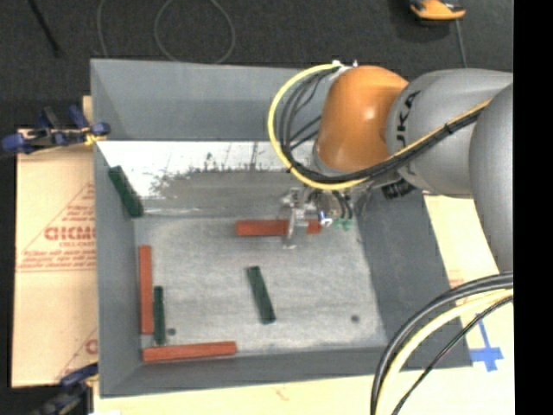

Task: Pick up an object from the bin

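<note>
The gripper (296, 226) is low in the bin (190, 102), in its far half and slightly right of its middle, right at the right end of a short orange-red bar (259, 228). That bar lies flat on the bin floor, its long axis running left to right, roughly parallel to the bin's far wall. Its left end points to the bin's left wall and its right end meets the gripper. Whether the gripper is open or closed, and whether it actually has the bar, I cannot tell (the metal parts there blur into the bar's end).

The other things lie well apart from it:
- A dark green bar (260, 294) rests near the bin's centre, nearer the front wall than the orange-red bar, and slants slightly off the front-to-back line.
- A second orange-red bar (145, 288) lies along the bin's left wall, running front to back.
- A thin dark green bar (159, 315) lies just beside it on the inner side.
- A longer red bar (190, 350) lies along the bin's front wall, near the front-left corner.
- Another dark green bar (125, 191) sits slanted in the bin's far-left corner.

Nothing crowds the bar at the gripper. There is bare floor on its left, on its front side, and across the bin's right half (only small dark specks there).
</note>
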Motion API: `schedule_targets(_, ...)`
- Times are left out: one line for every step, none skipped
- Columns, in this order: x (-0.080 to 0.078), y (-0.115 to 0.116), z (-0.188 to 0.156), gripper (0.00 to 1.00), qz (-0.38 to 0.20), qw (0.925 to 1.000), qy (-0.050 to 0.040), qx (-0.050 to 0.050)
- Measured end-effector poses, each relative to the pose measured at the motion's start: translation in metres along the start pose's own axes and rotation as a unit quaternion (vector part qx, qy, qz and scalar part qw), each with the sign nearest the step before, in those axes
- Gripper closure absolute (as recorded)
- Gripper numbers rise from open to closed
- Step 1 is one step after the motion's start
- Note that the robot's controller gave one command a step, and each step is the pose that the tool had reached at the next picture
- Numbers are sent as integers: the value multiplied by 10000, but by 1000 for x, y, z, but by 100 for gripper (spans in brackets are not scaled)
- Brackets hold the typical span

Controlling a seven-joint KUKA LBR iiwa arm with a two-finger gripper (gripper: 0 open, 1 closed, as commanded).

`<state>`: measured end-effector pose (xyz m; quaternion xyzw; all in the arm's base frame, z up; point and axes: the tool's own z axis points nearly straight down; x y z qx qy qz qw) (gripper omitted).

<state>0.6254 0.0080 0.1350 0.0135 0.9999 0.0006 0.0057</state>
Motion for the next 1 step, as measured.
schedule_targets(-3, 0, -43, 100, 6, 10000, 6, 1)
